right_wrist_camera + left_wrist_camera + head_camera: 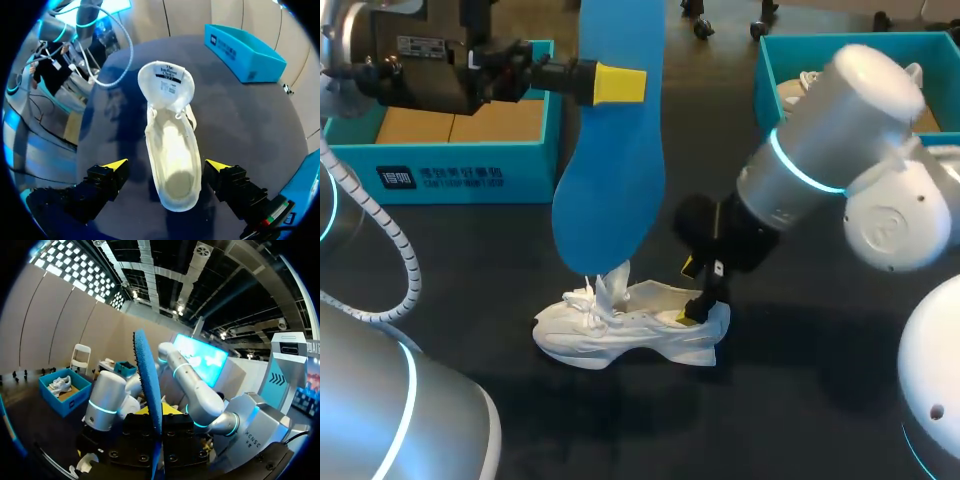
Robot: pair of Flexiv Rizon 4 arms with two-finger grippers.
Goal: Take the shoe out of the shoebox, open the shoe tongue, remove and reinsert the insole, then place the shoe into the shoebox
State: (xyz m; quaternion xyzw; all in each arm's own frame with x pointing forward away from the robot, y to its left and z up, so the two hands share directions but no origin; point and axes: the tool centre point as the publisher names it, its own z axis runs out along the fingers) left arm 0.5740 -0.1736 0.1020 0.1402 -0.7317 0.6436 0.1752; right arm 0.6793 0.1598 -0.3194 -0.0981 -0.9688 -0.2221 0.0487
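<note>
Our left gripper [620, 85] clamps the blue insole [613, 170], holding it upright with its lower end well above the white shoe [630, 328]. The shoe stands on the dark table [800, 390], its tongue [165, 82] pulled open. Our right gripper [166, 165] is spread wide, one finger on either side of the heel, gripping nothing. A teal shoebox [470, 170] sits behind our left arm.

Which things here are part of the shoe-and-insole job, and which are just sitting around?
In the job: white shoe on the table; blue insole, held up above it; left shoebox, showing no shoe, likely its box.
Lying about: right shoebox; the other shoe inside it.
</note>
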